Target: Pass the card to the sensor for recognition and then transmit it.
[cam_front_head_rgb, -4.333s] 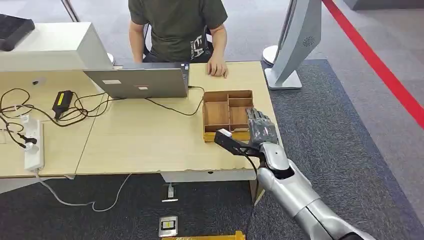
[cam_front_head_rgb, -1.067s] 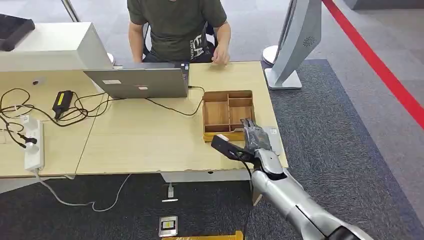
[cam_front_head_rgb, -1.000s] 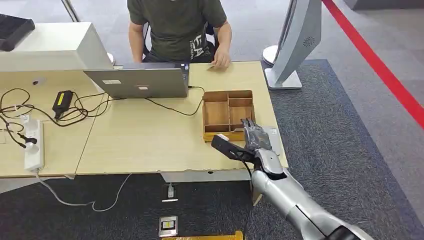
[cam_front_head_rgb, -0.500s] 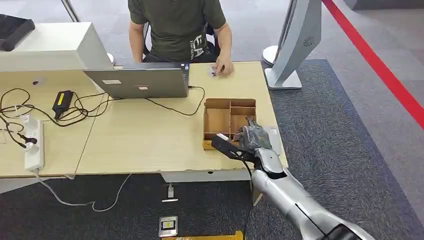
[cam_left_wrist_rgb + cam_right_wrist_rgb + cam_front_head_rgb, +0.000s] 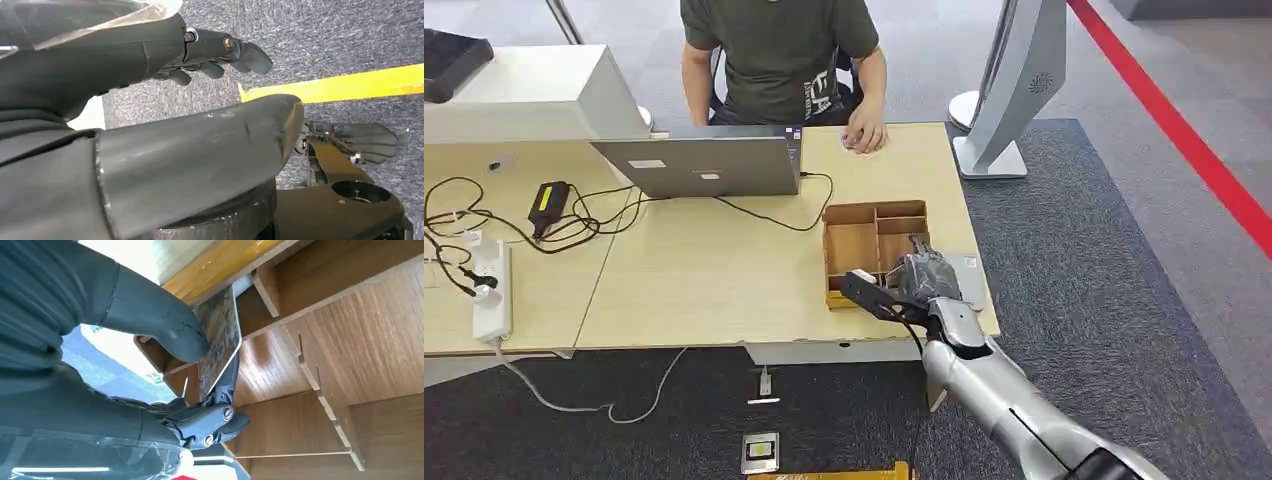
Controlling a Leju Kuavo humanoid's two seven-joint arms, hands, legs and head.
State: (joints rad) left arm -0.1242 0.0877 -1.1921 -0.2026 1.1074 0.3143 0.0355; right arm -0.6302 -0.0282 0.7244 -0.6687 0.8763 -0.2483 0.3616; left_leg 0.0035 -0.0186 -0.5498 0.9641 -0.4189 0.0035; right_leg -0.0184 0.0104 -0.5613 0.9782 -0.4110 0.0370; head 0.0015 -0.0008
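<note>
A wooden divided tray [image 5: 852,245] sits near the table's right front corner. My right hand [image 5: 924,278] reaches into its near right compartments with the fingers curled. In the right wrist view the thumb and a finger of my right hand [image 5: 150,315] pinch a printed card [image 5: 220,335], which stands on edge among the tray's dividers [image 5: 350,340]. A flat grey pad [image 5: 970,272] lies on the table just right of the tray. My left hand [image 5: 175,125] hangs over the carpet, holding nothing, its fingers loosely apart.
A person [image 5: 779,50] sits behind the table with a hand [image 5: 866,135] on it. An open laptop [image 5: 709,165], cables and a power strip [image 5: 492,290] lie to the left. A white stand [image 5: 1014,90] is on the floor at the table's far right corner.
My right hand's fingers have curled in and taken hold of the card. The tray has slid toward the near edge and slightly left. The person's hand has settled on the table.
</note>
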